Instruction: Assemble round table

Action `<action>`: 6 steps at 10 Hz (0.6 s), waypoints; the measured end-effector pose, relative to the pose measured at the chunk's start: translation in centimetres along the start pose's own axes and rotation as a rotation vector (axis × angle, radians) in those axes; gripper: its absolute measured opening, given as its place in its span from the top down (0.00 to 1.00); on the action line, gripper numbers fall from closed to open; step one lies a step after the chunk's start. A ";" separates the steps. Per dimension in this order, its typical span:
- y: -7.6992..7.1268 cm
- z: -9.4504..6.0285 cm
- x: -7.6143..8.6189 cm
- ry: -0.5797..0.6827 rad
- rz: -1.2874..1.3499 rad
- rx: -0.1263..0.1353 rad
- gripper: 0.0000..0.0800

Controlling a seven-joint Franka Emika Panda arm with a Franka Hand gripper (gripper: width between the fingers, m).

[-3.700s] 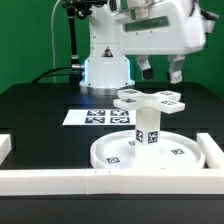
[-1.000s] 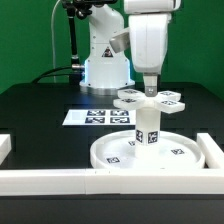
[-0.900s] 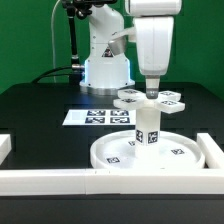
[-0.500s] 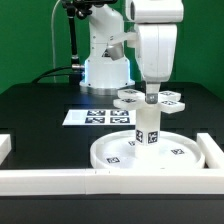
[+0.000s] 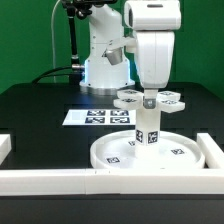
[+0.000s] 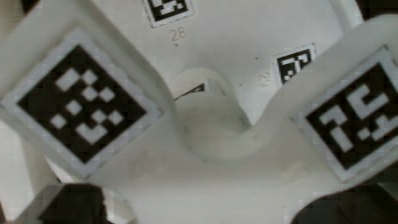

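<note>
Claw (image 5: 150, 97) fingers hang straight down from the white arm (image 5: 153, 45), right over the middle of the cross-shaped base (image 5: 149, 101). The tips sit down at the top of the base, between its round ends. The claw is spread wide, though the fingers are hard to see from outside. In the wrist view the base (image 6: 222, 120) fills almost the whole picture, very close, with its black-and-white tags pointing up, and two dark fingertips show at the bottom corners.

The base sits on top of the short leg (image 5: 147, 128). The leg stands upright in the middle of the big round disc (image 5: 190, 152). The disc lies flat on the black table (image 5: 40, 110), tucked just beside the long white wall (image 5: 50, 181) at the front.

Behind the disc, toward the exterior view's left, the marker board (image 5: 92, 117) lies flat on the table.
</note>
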State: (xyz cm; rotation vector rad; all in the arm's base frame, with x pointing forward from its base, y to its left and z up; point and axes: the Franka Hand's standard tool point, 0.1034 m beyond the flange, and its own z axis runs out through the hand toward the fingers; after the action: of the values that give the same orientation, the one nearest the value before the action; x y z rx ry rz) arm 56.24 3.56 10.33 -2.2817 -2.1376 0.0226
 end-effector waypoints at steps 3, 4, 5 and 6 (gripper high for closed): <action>0.0 0.1 -0.4 -0.001 0.011 0.003 0.44; 0.0 0.1 -0.4 -0.001 0.016 0.003 0.44; 0.0 0.1 -0.4 -0.001 0.024 0.002 0.44; 0.0 0.1 -0.4 -0.001 0.058 0.002 0.44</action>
State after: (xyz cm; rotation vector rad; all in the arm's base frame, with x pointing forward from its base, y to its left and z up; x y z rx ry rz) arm 56.21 3.15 10.18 -2.3424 -2.0697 0.0268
